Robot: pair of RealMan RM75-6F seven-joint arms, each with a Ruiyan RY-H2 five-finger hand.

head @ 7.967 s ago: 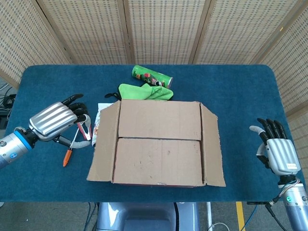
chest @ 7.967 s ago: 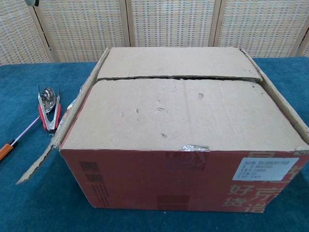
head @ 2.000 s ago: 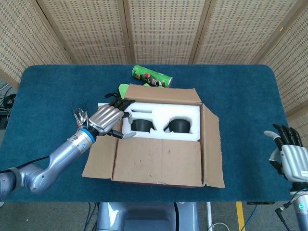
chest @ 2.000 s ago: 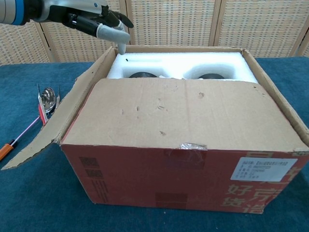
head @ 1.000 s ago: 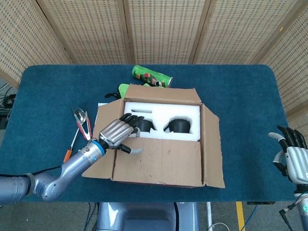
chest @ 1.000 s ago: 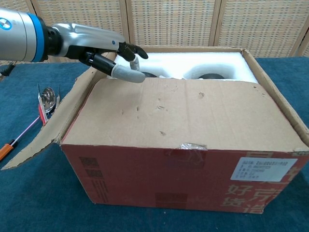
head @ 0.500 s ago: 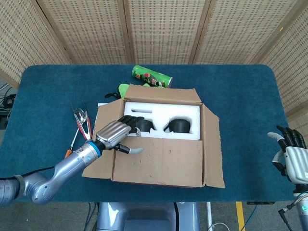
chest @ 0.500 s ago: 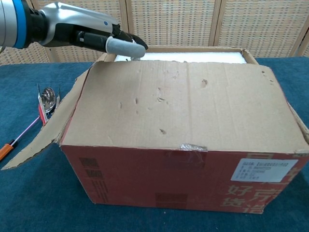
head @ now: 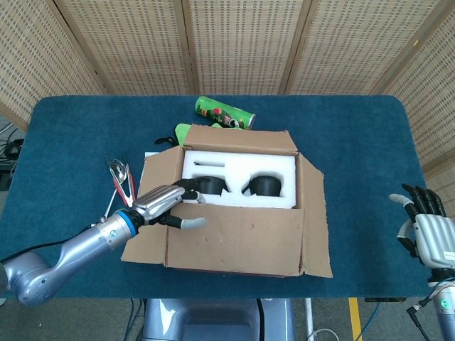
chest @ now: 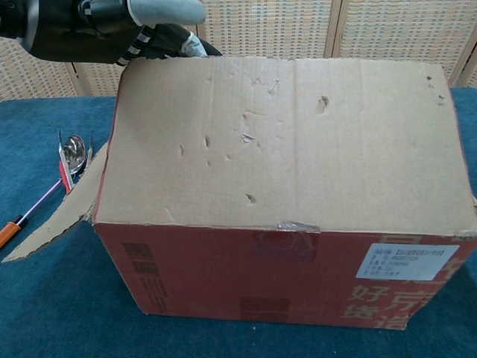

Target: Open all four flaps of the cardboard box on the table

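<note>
The cardboard box (head: 238, 213) stands mid-table, its red front (chest: 283, 276) filling the chest view. Its far flap (head: 242, 138) is raised, while the left flap (head: 151, 213) and right flap (head: 314, 217) lie folded outward. The near flap (chest: 283, 134) is tilted up, only partly raised. My left hand (head: 167, 202) grips that flap's left upper corner, thumb on the outer face and fingers behind; the same left hand (chest: 127, 26) shows at the top left of the chest view. White foam (head: 238, 167) with two dark round items lies inside. My right hand (head: 424, 231) hangs open off the table's right side.
A green can (head: 224, 111) and a green cloth (head: 213, 135) lie behind the box. Left of the box lie metal tongs (chest: 74, 160) and an orange-handled screwdriver (chest: 22, 220). Wicker screens stand behind the blue table (head: 355, 135).
My left hand has lifted the near flap from lying flat over the foam to a partly raised slant, hiding the box's inside from the chest view. The right hand has barely moved.
</note>
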